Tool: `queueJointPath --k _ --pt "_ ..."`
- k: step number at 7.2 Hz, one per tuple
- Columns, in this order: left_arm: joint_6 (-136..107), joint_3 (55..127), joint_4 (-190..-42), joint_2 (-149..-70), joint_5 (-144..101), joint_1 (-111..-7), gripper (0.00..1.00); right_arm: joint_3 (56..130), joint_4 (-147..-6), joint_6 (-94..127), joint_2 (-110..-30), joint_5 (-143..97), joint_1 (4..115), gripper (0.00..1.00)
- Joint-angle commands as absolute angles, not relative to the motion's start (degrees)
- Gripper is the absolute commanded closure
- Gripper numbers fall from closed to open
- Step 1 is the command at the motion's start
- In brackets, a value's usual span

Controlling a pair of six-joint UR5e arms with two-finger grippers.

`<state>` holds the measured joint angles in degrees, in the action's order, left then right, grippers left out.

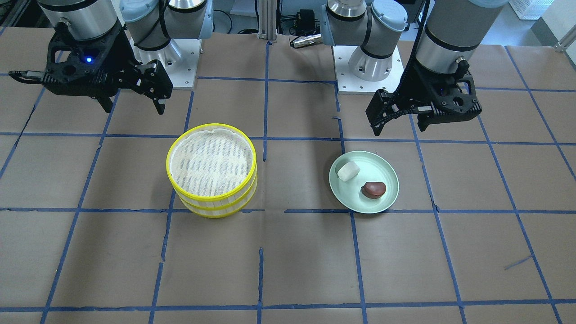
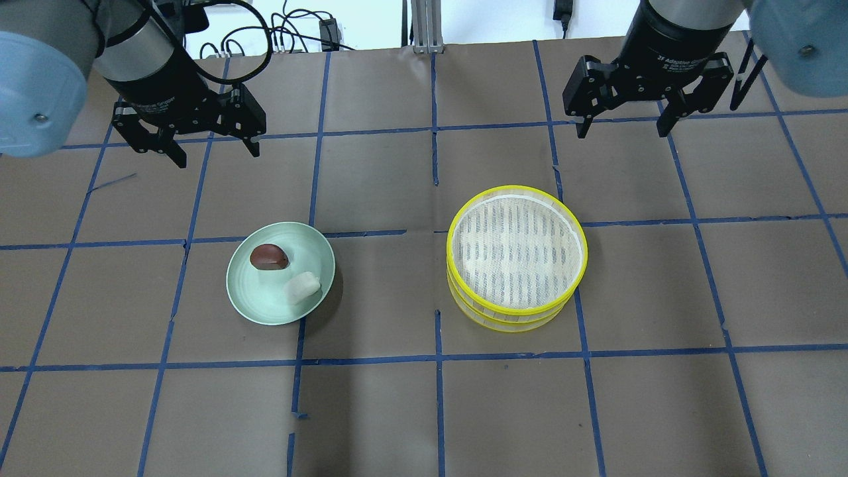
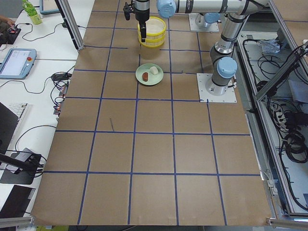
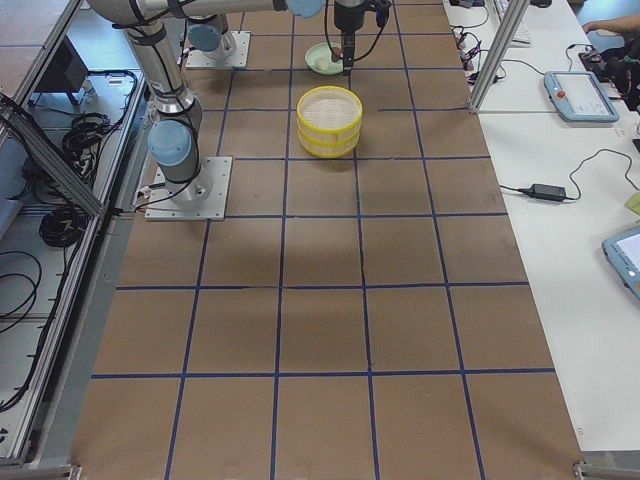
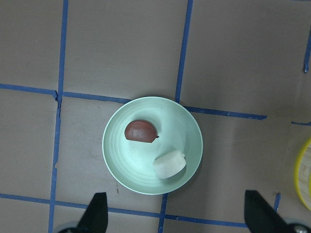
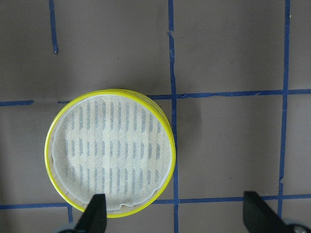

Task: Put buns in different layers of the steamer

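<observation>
Two steamer layers stand stacked, the top layer [image 2: 517,248] on the bottom layer [image 2: 510,322], both empty where visible; the stack also shows in the right wrist view [image 6: 111,151]. The white bun [image 2: 302,287] and the dark reddish-brown bun [image 2: 269,257] lie on a pale green plate [image 2: 255,306]. Both also show in the left wrist view, white [image 5: 169,164] and brown [image 5: 140,131]. My left gripper [image 2: 215,156] is open and empty, raised behind the plate. My right gripper [image 2: 623,132] is open and empty, raised behind the stack.
The table [image 2: 397,411] is covered in brown paper with a grid of blue tape. The arm bases [image 1: 369,67] stand on plates at the robot's side. Operator desks with devices flank the table in the side views.
</observation>
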<state>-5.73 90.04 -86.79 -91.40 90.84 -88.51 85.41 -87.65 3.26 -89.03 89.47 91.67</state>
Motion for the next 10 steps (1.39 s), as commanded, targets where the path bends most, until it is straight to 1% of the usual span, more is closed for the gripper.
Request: queueJointPath --k 1,3,4,5,6,7,8,9,10 --pt "-5.1 90.09 -86.66 -91.32 90.79 -88.51 0.0 85.43 -87.54 3.16 -89.03 89.47 91.67 0.0" --pt "-4.75 90.09 -86.57 -91.32 90.79 -88.33 0.0 85.6 -87.28 3.08 -89.03 89.47 91.67 0.0" --pt "-4.75 90.17 -86.75 -91.32 91.23 -88.42 0.0 87.26 -87.19 3.51 -89.29 89.39 91.93 0.0" --pt "-3.79 90.7 -87.27 -91.32 91.58 -87.98 0.0 90.58 -88.32 3.25 -88.77 89.04 91.93 0.0" --pt "1.18 91.75 -86.49 -91.75 90.89 -85.37 0.0 96.27 -94.94 3.34 -87.03 89.03 91.93 0.0" --pt "1.93 94.28 -84.05 -92.98 90.7 -83.78 0.0 103.38 -104.32 3.17 -86.49 89.12 91.67 0.0" --pt "2.02 97.53 -78.72 -93.68 90.7 -83.76 0.0 108.67 -111.98 2.99 -85.88 89.21 91.15 0.02" --pt "1.67 100.43 -73.7 -96.65 89.05 -83.85 0.0 111.24 -116.85 2.9 -84.83 89.3 91.14 0.05" --pt "1.32 102.72 -68.26 -100.33 86.6 -84.2 0.0 111.44 -118.03 2.47 -83.51 89.99 91.14 0.07"
